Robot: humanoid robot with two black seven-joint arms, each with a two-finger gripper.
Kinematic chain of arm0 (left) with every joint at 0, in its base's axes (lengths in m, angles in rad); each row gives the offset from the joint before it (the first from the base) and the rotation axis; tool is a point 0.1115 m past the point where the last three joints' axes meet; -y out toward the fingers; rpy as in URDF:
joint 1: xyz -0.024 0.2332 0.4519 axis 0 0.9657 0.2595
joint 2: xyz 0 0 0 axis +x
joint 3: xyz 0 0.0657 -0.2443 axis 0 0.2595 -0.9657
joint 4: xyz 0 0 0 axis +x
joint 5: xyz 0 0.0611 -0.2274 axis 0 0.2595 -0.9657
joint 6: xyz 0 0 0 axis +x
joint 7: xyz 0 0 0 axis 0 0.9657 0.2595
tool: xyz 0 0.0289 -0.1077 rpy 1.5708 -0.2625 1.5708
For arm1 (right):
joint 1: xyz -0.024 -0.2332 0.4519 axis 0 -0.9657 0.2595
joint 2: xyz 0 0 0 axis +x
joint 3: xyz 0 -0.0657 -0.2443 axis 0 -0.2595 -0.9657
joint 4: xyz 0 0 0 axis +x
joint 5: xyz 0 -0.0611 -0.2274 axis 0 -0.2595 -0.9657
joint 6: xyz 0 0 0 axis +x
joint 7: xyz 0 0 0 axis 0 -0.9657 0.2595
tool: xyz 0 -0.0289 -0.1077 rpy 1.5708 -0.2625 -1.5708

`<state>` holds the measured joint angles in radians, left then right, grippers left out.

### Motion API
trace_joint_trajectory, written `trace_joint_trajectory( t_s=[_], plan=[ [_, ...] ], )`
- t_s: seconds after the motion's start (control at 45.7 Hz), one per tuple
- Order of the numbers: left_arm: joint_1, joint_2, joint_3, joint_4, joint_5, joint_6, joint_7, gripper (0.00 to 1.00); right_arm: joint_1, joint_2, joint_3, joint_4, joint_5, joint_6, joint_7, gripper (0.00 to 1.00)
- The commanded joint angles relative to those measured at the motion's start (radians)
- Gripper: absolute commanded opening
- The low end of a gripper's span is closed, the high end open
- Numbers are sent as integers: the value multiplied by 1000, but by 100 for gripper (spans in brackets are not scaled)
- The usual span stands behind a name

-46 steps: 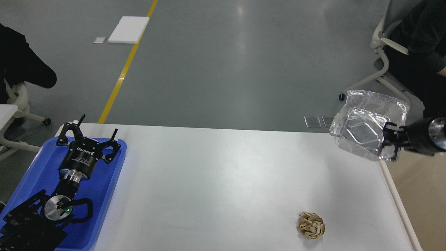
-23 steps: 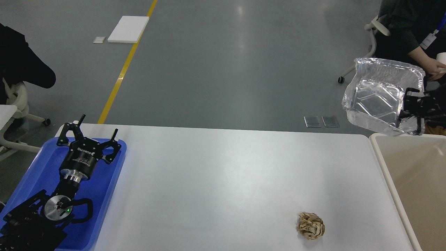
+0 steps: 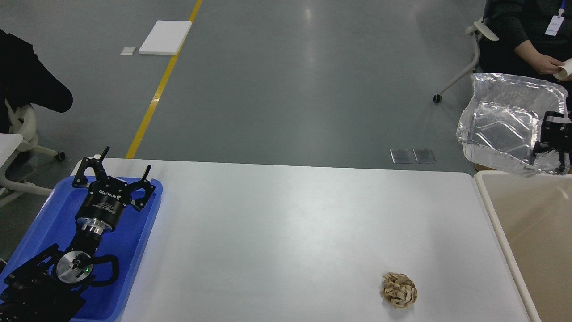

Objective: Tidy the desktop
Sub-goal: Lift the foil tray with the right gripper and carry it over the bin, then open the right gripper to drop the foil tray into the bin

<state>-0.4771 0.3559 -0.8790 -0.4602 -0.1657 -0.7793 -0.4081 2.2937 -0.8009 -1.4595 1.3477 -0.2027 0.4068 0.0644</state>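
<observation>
- The desktop (image 3: 286,232) fills the lower middle of my view, white and smooth, its far edge running across from left to right.
- A crumpled ball of brown paper (image 3: 398,290) lies on it near the front right corner, apart from everything else.
- A blue tray (image 3: 44,223) sits on the left end of the desktop, partly overhanging the left edge.
- My left gripper (image 3: 114,175) hovers over the far end of that tray, fingers spread wide, holding nothing.
- A beige bin (image 3: 527,214) stands just beside the right edge of the desktop, open at the top.
- My right gripper (image 3: 550,141) is up above the bin's far corner, pinching the rim of a foil tray (image 3: 500,129); the tray is tilted, its open side facing me.
- Beyond that, a seated person's hand (image 3: 543,65) shows at top right, on an office chair (image 3: 473,53).
- On the grey floor: a yellow line (image 3: 161,85), a white board (image 3: 165,38), two small clear plates (image 3: 412,155).
</observation>
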Motion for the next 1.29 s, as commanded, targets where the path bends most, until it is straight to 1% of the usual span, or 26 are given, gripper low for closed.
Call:
trace_joint_trajectory(
  t_s=[0.0,0.153,0.241,0.394,0.503,0.634,0.744,0.831,0.962,1.093,1.181,1.268],
  plan=[
    [0,0,0,0,0,0,0,99,-78,-118,-24,-91,-32,3,0,0],
    [0,0,0,0,0,0,0,99,-255,-198,8,-292,-26,3,0,0],
    [0,0,0,0,0,0,0,99,-397,-233,80,-404,-18,1,0,0],
    [0,0,0,0,0,0,0,99,-713,-265,306,-580,-17,0,0,0],
    [0,0,0,0,0,0,0,99,-962,-265,503,-729,-17,1,0,0],
    [0,0,0,0,0,0,0,99,-1190,-238,712,-854,-17,-6,0,0],
    [0,0,0,0,0,0,0,99,-1350,-183,870,-924,-18,-13,0,0],
    [0,0,0,0,0,0,0,99,-1461,-101,949,-1039,-17,-13,0,0],
    [0,0,0,0,0,0,-1,99,-1577,26,1042,-1199,-17,-8,0,0],
    [0,0,0,0,0,0,-1,99,-1628,121,1101,-1285,-17,-11,0,0],
    [2,0,0,0,0,0,0,99,-1639,160,1111,-1302,-17,-16,0,0],
    [0,0,0,0,0,0,-1,99,-1656,186,1128,-1302,-17,-45,0,0]
  ],
)
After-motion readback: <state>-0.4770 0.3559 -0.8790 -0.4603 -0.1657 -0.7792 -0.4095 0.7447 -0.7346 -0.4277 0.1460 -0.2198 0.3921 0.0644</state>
